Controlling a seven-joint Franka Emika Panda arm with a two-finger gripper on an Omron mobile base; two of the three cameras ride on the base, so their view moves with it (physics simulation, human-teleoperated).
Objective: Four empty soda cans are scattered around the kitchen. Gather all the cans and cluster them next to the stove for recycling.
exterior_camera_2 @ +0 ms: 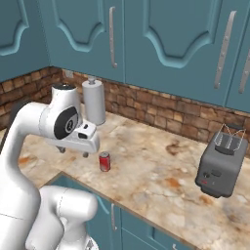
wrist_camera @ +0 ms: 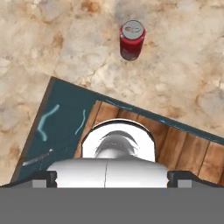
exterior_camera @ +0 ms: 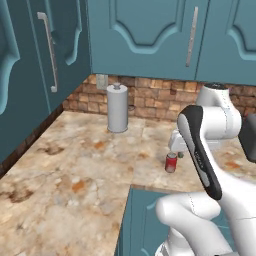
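The step in hand looks like fetching a red soda can standing upright on the marble worktop near its inner corner edge, so the gripper (jaws wide apart, empty) must descend over it

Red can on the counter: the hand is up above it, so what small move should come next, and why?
Probably lower the open gripper toward the red soda can, shifting slightly to centre over it. The can stands upright and alone on the marble counter near the corner edge. In the hand view it sits off toward the top, and the hand is above and beside it, not around it.
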